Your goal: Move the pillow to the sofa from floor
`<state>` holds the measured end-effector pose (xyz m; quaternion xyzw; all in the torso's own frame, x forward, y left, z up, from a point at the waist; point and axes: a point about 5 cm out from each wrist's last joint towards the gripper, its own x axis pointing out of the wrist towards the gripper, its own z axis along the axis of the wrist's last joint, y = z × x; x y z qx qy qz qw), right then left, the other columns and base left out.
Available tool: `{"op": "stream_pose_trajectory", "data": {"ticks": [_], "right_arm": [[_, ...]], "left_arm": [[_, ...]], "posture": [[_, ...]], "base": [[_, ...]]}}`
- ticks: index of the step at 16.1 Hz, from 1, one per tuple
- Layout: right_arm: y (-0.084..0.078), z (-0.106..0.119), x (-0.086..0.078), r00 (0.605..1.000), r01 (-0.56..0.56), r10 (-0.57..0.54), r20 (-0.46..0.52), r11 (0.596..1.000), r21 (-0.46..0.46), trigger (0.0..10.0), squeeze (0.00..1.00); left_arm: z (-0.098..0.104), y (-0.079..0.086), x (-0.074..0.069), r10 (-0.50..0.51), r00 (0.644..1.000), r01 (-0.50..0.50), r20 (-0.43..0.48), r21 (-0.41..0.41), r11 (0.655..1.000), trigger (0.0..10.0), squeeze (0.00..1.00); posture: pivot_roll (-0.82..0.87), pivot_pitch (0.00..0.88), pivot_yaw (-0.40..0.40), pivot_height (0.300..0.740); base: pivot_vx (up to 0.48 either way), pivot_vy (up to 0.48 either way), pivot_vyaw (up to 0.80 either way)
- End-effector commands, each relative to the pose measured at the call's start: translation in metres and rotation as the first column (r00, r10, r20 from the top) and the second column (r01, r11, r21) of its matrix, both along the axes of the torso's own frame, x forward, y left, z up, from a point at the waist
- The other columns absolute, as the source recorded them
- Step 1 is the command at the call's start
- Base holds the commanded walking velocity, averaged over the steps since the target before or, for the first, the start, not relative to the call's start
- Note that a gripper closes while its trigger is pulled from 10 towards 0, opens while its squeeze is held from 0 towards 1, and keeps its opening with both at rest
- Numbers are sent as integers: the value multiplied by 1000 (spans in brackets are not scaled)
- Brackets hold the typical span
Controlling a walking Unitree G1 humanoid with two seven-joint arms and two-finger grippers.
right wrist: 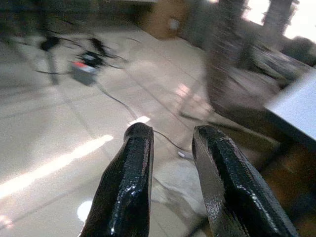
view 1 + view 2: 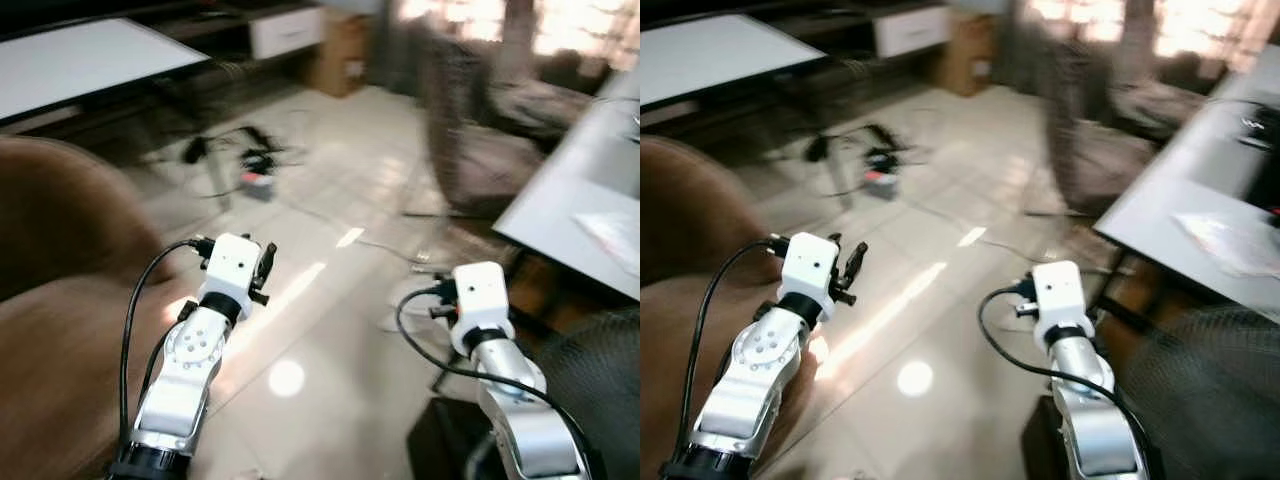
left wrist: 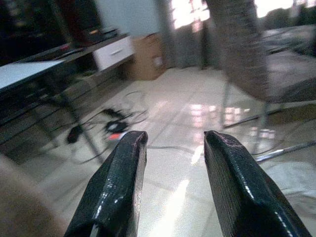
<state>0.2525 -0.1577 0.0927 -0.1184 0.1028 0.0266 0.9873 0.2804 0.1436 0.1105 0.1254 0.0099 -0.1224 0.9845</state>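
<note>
Blurred frames, you're mid-turn. Left gripper [image 3: 170, 182] and right gripper [image 1: 170, 177] both ride released, fingers parted, grasping nothing. The brown sofa [image 2: 50, 300] sits at nine o'clock. I can't spot the pillow, so sweep slowly across the floor [image 2: 330, 300] before reaching.

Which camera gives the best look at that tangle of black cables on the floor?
The right wrist view: the cables lie least blurred there. Both eye views show them softer, and the left wrist view catches them far off beyond open black fingers.
</note>
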Motion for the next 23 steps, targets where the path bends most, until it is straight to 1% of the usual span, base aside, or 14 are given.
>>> {"op": "stream_pose_trajectory", "data": {"ticks": [1,6,9,11,13,18,23], "right_arm": [[1,-1,2,1000,-14,14,-4,1000,-7,10000,0],[1,-4,2,999,-34,34,-7,999,-8,10000,0],[0,-5,3,999,-49,49,-4,999,9,10000,0],[2,-4,4,998,-70,70,1,997,28,10000,0],[2,-4,4,997,-73,73,3,997,25,10000,0],[0,-4,5,997,-79,79,7,997,22,10000,0],[5,-3,5,994,-106,106,15,994,26,10000,0]], "left_arm": [[2,3,1,19,1000,-19,1,-5,1000,10000,0],[2,4,1,23,1000,-23,-2,-6,1000,10000,0],[3,5,1,23,1000,-23,6,-6,1000,10000,0],[7,5,-1,5,1000,-4,30,-34,999,10000,0],[7,5,-1,10,1000,-9,29,-34,999,10000,0],[7,6,-1,10,999,-10,35,0,1000,10000,0],[8,7,-3,15,999,-15,43,2,1000,10000,0]], "posture": [[-63,0,10,740],[-63,1,9,740],[-59,8,7,740],[-60,11,11,740],[-60,14,11,740],[-59,17,11,740],[-51,16,5,740]], "base": [[0,0,800],[0,0,800],[0,0,800],[0,0,800],[0,0,800],[0,0,800],[0,-454,800]]}}
